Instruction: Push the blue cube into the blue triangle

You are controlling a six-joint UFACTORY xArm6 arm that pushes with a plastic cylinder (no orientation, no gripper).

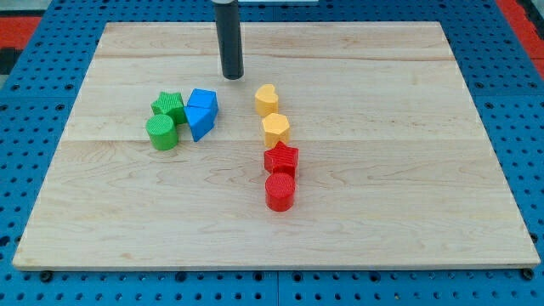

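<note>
The blue cube [204, 100] sits left of the board's middle, touching the blue triangle [199, 122] just below it. My tip [232, 77] stands on the board above and slightly right of the blue cube, a short gap away, touching no block.
A green star [169, 105] and a green cylinder [161, 133] sit just left of the blue pair. A yellow heart [267, 99], a yellow hexagon [275, 129], a red star [281, 159] and a red cylinder [280, 192] form a column at the middle. The wooden board [408, 170] lies on a blue pegboard.
</note>
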